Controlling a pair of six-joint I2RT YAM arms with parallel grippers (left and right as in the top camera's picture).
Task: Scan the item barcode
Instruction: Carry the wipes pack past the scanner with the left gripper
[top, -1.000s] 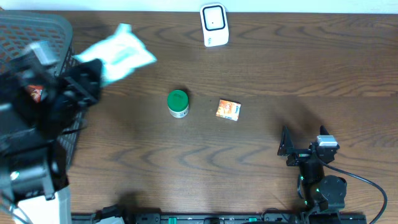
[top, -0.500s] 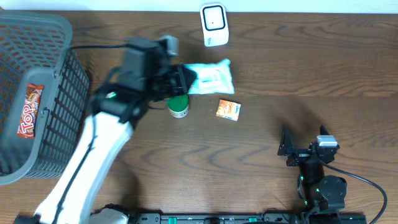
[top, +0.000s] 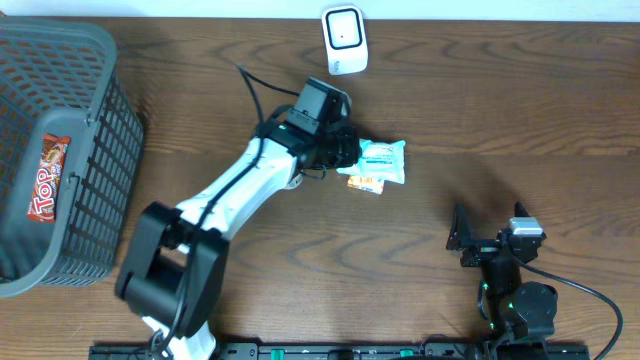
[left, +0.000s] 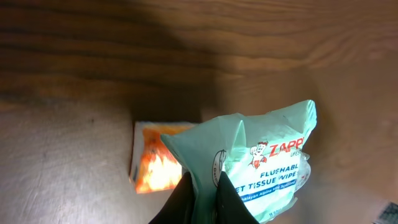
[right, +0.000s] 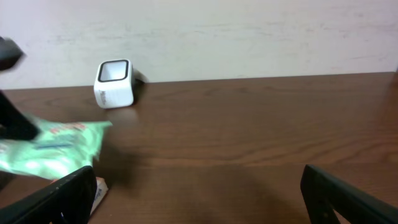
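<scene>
One brown table (top: 500, 120), one grey basket (top: 90, 60) at its left end. Two arms: the left gripper (top: 350, 152) is clamped on the single pack of wet wipes (top: 383, 161) mid-table; the right gripper (top: 490, 238) gapes wide, holding nothing. One red snack packet (top: 47, 178) lies in the basket. One white scanner (top: 344, 38) stands at the far edge. One small orange box (top: 366, 184) sits partly under the wipes.

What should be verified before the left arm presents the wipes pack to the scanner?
1. Left gripper shut on wipes pack: ok.
2. Scanner upright, nothing in front of it: ok.
3. Pack's barcode facing the scanner: cannot tell.
4. Pack apart from the orange box: ok; it is held up above the box.
5. Right gripper open and well away: ok.
</scene>
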